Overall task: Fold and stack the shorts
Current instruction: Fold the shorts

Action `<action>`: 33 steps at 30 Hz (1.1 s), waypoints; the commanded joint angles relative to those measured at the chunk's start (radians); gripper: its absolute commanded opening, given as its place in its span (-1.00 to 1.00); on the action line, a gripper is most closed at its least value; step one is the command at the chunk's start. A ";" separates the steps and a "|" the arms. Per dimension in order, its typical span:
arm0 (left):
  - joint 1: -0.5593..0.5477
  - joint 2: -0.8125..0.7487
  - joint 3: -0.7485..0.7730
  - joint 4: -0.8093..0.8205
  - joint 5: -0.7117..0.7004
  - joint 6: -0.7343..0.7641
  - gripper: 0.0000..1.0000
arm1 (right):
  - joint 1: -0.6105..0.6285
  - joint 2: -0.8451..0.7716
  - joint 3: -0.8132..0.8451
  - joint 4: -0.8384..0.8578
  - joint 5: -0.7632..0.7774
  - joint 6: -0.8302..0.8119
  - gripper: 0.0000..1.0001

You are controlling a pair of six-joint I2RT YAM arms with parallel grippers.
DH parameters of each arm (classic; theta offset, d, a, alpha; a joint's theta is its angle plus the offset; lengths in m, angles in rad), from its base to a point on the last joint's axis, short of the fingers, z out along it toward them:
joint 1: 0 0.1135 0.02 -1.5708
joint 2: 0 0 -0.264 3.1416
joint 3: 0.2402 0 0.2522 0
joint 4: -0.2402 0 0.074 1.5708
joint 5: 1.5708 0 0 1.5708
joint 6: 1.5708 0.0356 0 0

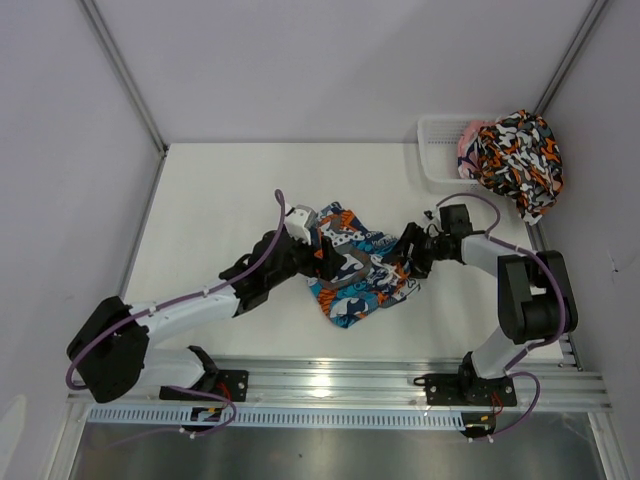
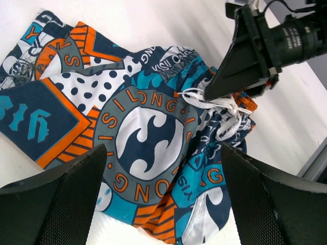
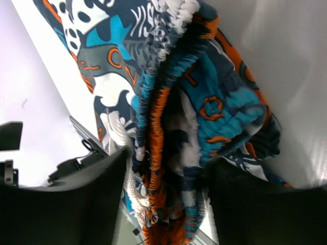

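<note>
Teal, orange and white fabric: the teal shorts lay crumpled near the middle of the white table, between my two arms, not flat and not neatly folded. A round grey emblem with orange lettering faced up; a dotted navy-and-white panel lay beside it.

Left gripper: wide open, holding nothing. It hung well above the emblem, with one of the fingers to each side and printed cloth visible across the whole gap. From the top view, it sat over the left half of the heap.

Right gripper: at the right end of the heap, at the gathered waistband. In my right wrist view the elastic edge, bunched into thick ridges, stood between the two fingers and filled the gap, touching both. The jaws were partly closed around it, but I could not tell whether the cloth was actually pinched or only enclosed. In my left wrist view the tip of this gripper met the white drawstring, which lay in loose loops on the waistband.

Blotched shorts (orange, black, white, grey): draped over the right end of the white mesh basket in the far right corner of the table, well apart from both grippers
</note>
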 commanded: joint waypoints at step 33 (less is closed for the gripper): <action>0.361 -0.765 -0.038 -0.658 -0.369 -0.289 0.85 | 0.714 -0.058 0.623 -0.199 -0.160 -0.424 -0.99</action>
